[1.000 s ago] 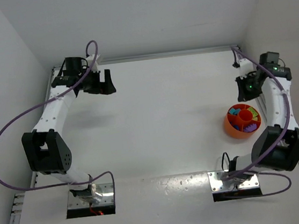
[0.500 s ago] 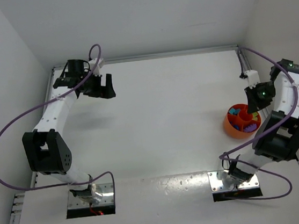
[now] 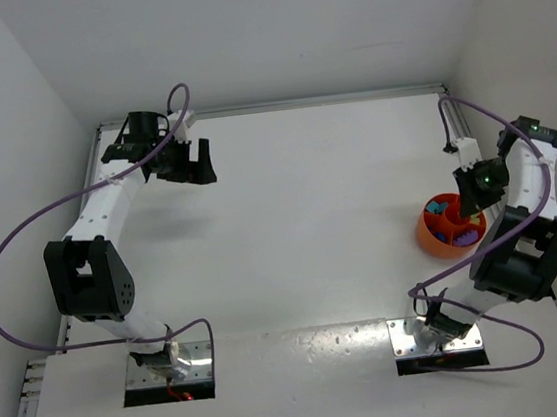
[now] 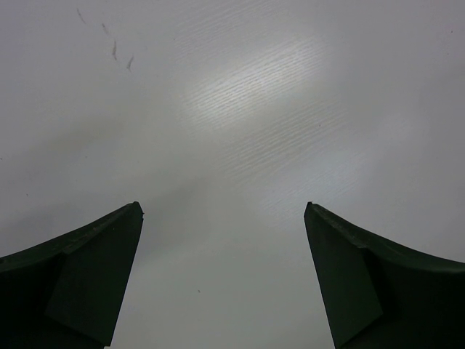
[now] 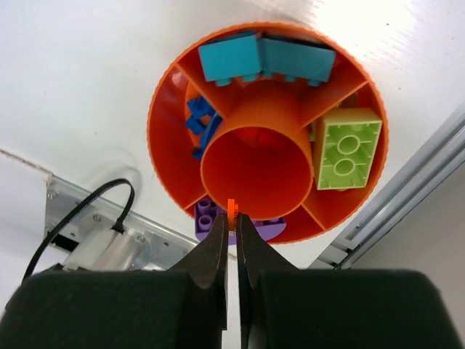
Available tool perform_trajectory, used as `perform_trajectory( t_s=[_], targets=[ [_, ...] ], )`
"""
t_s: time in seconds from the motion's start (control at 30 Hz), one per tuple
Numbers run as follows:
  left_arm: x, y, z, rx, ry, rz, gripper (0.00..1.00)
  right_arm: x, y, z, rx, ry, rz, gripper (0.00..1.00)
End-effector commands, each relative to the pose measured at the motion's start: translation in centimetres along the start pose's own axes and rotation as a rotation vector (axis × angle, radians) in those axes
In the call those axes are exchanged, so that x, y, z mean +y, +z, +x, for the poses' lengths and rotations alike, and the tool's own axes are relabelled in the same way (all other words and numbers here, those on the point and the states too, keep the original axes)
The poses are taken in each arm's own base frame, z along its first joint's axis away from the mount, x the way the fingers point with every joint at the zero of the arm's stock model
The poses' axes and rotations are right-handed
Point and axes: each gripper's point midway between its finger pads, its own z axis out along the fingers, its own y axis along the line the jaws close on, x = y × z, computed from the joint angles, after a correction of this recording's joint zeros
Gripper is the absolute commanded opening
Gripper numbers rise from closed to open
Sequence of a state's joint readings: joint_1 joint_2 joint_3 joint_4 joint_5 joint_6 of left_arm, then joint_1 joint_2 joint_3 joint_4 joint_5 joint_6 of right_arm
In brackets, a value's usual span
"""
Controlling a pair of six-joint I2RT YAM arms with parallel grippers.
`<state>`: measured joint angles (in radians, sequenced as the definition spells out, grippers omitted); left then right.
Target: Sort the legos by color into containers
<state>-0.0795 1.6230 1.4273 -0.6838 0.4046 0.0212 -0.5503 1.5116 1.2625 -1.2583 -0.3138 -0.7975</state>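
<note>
your right hand (image 5: 232,219), pinched shut on a thin orange lego (image 5: 232,206), has swung over the bowl (image 5: 168,138), so a drop looks next, while your left hand (image 4: 224,211) gapes empty.

Bowl (image 3: 431,239) at right of table (image 3: 311,225), legos (image 5: 347,147) in its compartments — right end effector (image 5: 232,217) seemingly above

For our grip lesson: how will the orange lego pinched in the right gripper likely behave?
The orange lego looks stiff and light. Only a sliver shows in the right gripper, so it may slip or twist.
</note>
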Motion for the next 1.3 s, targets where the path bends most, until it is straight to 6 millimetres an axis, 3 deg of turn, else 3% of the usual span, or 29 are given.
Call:
perform_trajectory(
  t_s=[0.0, 0.13, 0.43, 0.6, 0.73, 0.77, 0.83, 1.07, 1.13, 1.17, 1.27],
  targets=[
    [-0.2, -0.1, -0.9, -0.022, 0.009, 0.008, 1.0, -1.5, -0.4, -1.5, -0.041, 0.01, 0.054, 0.0],
    [0.0, 0.1, -0.5, -0.012, 0.005, -0.002, 1.0, -1.9, 0.1, -1.4, -0.034, 0.032, 0.061, 0.01],
    [0.4, 0.4, -0.5, -0.01, -0.013, -0.022, 1.0, -3.0, 1.1, -1.8, -0.046, 0.078, 0.088, 0.28],
    [0.4, 0.4, -0.5, -0.01, -0.013, -0.022, 1.0, -3.0, 0.9, -2.5, -0.064, 0.073, 0.09, 0.33],
    [0.5, 0.5, -0.3, -0.013, -0.031, -0.007, 1.0, -1.7, -1.5, -4.9, -0.175, 0.044, 0.067, 0.34],
    [-0.3, 0.0, -0.7, -0.029, -0.025, 0.028, 1.0, -1.4, -2.5, -6.0, -0.209, 0.02, 0.072, 0.35],
    [0.2, -0.3, -0.5, -0.032, -0.021, 0.008, 1.0, 0.1, -3.3, -7.8, -0.265, 0.006, 0.053, 0.37],
    [0.6, -1.3, -0.1, -0.054, -0.019, -0.029, 1.0, 2.6, -3.0, -14.0, -0.418, 0.044, 0.031, 0.43],
    [1.2, -1.8, 0.1, -0.06, -0.017, -0.047, 1.0, 3.4, -2.9, -15.8, -0.458, 0.049, 0.036, 0.63],
    [1.1, -1.8, 0.5, -0.055, -0.02, -0.046, 1.0, 3.7, -3.1, -16.3, -0.472, 0.046, 0.046, 0.69],
    [1.7, -2.3, 1.6, -0.048, -0.021, -0.06, 1.0, 5.3, -2.4, -17.6, -0.5, 0.047, 0.019, 0.72]
  ],
)
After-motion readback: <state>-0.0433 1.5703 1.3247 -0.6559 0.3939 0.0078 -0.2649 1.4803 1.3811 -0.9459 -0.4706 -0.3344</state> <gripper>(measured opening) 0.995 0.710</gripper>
